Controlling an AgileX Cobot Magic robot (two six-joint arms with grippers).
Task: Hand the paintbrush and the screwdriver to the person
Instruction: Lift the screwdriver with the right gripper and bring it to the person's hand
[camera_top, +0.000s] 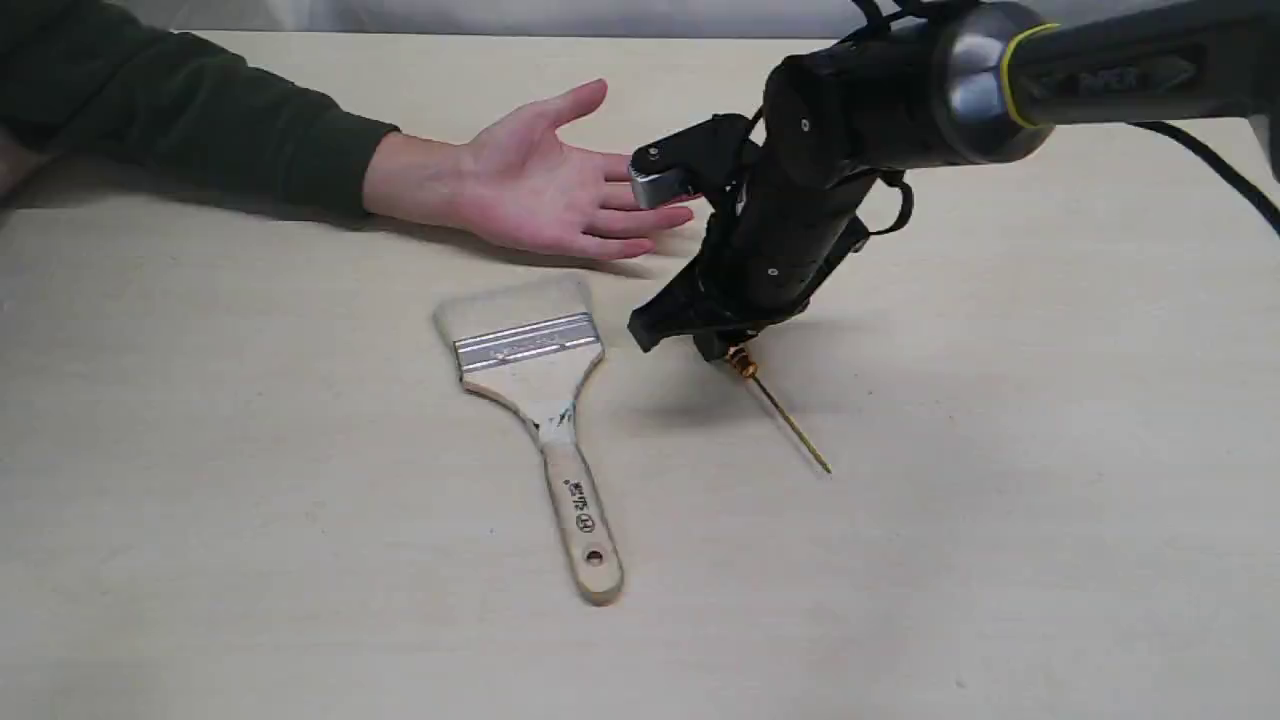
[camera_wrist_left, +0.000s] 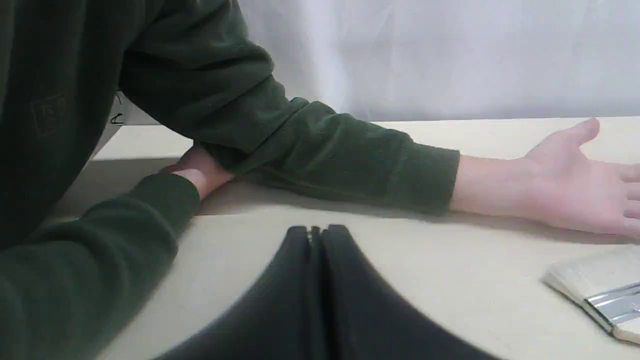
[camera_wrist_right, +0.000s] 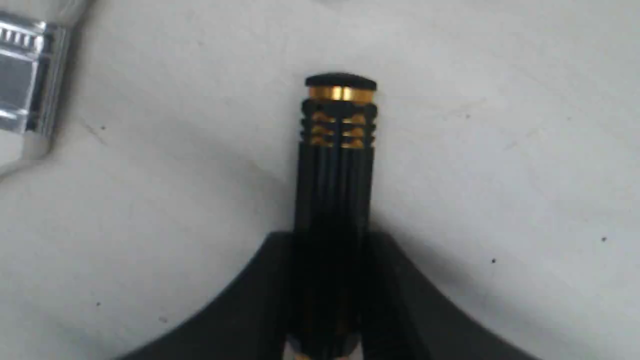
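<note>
The paintbrush lies flat on the table, bristles toward the person's open palm, handle toward the near edge. My right gripper is shut on the black handle of the screwdriver. Its thin gold shaft slants down to the table at the brush's right. In the right wrist view the screwdriver sticks out from between the fingers of the right gripper. My left gripper is shut on nothing, well above the table near the person's forearm; it is outside the exterior view.
The pale wooden table fills the view. The person's green sleeve rests at the back left, and a second arm shows close to my left gripper. The brush's bristles and ferrule edge into both wrist views.
</note>
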